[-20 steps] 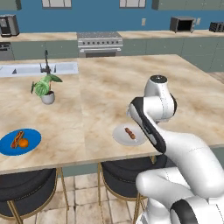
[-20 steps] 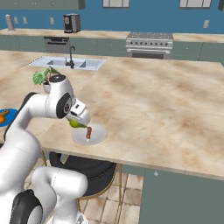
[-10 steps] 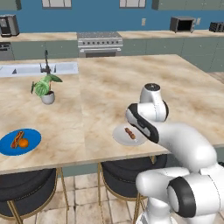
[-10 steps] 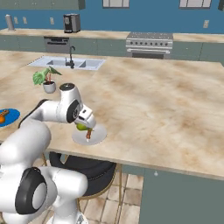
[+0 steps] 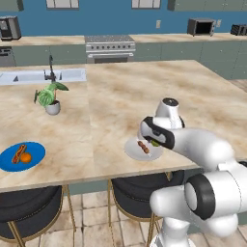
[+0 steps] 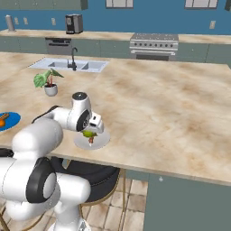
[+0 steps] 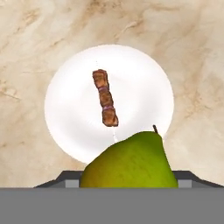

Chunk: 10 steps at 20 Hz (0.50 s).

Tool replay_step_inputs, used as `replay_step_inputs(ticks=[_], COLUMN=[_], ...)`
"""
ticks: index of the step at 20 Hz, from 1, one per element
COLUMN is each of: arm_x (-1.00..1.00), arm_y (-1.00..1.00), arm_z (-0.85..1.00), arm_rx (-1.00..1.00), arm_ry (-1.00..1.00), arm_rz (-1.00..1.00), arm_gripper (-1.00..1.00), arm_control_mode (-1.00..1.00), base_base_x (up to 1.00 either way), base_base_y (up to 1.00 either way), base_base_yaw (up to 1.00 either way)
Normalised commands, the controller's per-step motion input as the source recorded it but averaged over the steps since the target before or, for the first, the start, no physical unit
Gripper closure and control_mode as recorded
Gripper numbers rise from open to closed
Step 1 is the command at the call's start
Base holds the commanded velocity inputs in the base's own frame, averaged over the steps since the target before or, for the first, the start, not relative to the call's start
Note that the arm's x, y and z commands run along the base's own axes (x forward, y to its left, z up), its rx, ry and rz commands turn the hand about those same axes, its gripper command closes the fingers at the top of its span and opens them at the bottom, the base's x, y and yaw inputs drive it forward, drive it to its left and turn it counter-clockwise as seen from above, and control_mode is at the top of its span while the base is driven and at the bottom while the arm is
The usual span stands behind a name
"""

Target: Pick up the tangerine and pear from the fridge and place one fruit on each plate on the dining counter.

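Note:
My gripper [image 5: 155,141] is shut on the yellow-green pear [image 7: 131,164] and holds it just above the near right part of the white plate [image 7: 70,109]. The plate lies near the front edge of the dining counter [image 5: 120,91]. In the right base view the pear [image 6: 89,134] hangs under the hand over the white plate [image 6: 101,141]. The tangerine [image 5: 26,157] rests on the blue plate [image 5: 34,149] at the counter's front left. The pear hides the middle of my gripper in the hand view.
A reddish-brown sausage piece [image 7: 105,98] lies in the middle of the white plate, and an orange-red one [image 5: 18,153] lies beside the tangerine. A potted plant [image 5: 48,96] stands left of centre, with a sink [image 5: 38,76] behind it. Dark stools [image 5: 130,193] stand under the counter's front edge.
The arm has folded forward and down, bringing the hand with the pear from above the counter to just over the white plate. Nothing on the plates has moved.

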Motion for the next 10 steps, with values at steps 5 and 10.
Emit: replay_step_inputs(ticks=[5, 10], arm_x=[0.27, 0.16], arm_y=[-0.03, -0.14], arm_z=[-0.23, -0.12], arm_rx=[0.0, -0.02], arm_ry=[0.0, 0.0], arm_rz=[0.29, 0.27], arm_gripper=[1.0, 1.0], arm_control_mode=[-1.0, -1.0], base_base_x=[0.0, 0.0], base_base_y=[0.0, 0.0], base_base_yaw=[0.0, 0.0])
